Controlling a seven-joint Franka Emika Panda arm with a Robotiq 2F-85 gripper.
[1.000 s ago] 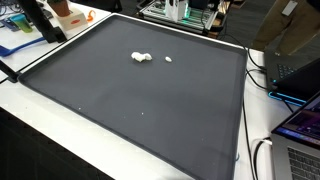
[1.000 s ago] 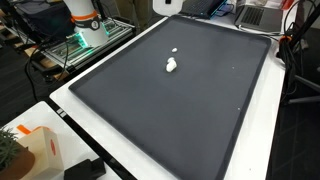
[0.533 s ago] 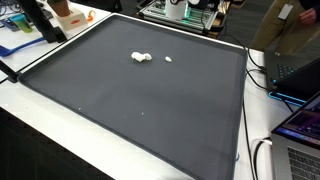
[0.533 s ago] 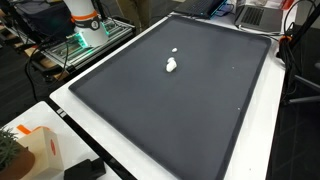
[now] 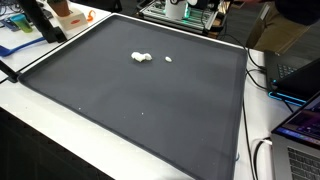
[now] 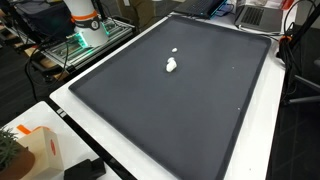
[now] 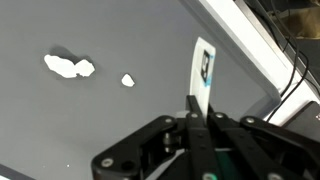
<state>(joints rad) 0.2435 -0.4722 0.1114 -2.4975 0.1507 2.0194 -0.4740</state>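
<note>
A white table (image 6: 265, 110) carries a large dark grey mat (image 5: 140, 105) that covers almost all of its top. On the mat lie 2 things: a crumpled white lump (image 5: 142, 57) and, just beside it but apart, a small white piece (image 5: 168, 59). Both lie toward 1 edge of the mat.

The gripper (image 7: 195, 112) was mostly chunky matte black, with an angular housing. Its slim fingers (image 7: 203, 85) held a thin, flat pale piece with a small dark marking.
</note>
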